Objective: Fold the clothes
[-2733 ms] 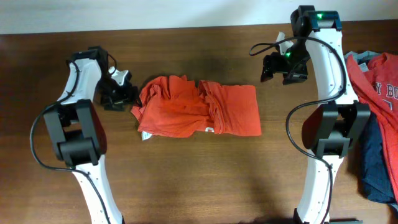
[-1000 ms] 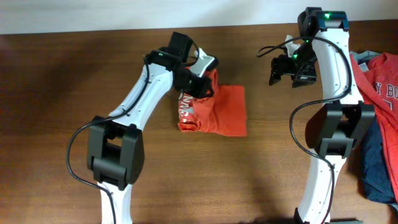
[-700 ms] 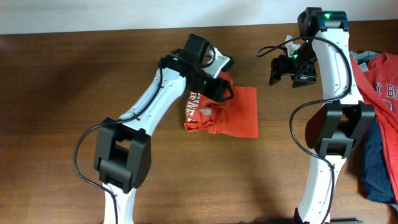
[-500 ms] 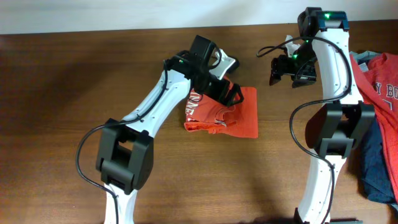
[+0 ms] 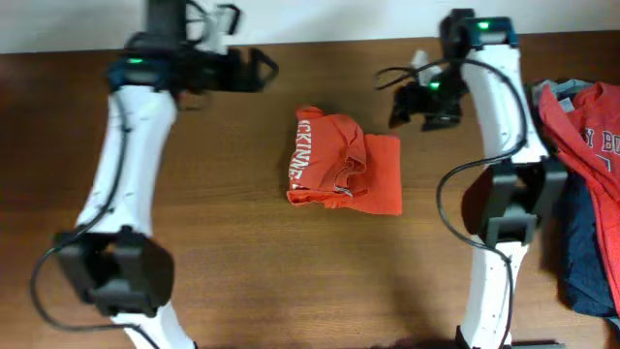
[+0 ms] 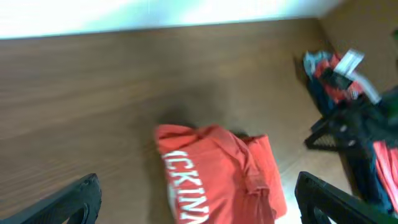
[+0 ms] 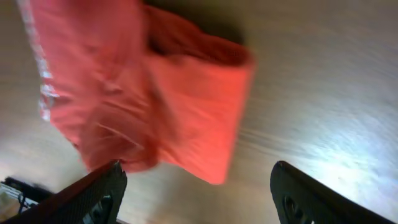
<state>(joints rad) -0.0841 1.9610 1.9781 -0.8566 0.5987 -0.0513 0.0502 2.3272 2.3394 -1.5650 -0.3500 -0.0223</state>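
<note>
An orange-red T-shirt [image 5: 346, 163] with white block lettering lies folded in a small bundle at the table's middle. It also shows in the left wrist view [image 6: 217, 174] and in the right wrist view [image 7: 143, 93]. My left gripper [image 5: 254, 71] is open and empty, high at the back left, well apart from the shirt; its fingertips [image 6: 199, 199] frame the shirt from above. My right gripper [image 5: 405, 105] is open and empty, just off the shirt's back right corner [image 7: 199, 199]. A pile of red, navy and grey clothes [image 5: 586, 184] lies at the right edge.
The brown wooden table [image 5: 242, 271] has bare wood in front and to the left. A pale wall runs along the back edge [image 5: 320, 19]. The clothes pile also shows in the left wrist view [image 6: 336, 74].
My left gripper has let go of the orange-red shirt and swung back up to the far left. The shirt now lies folded over. My right gripper has shifted slightly left.
</note>
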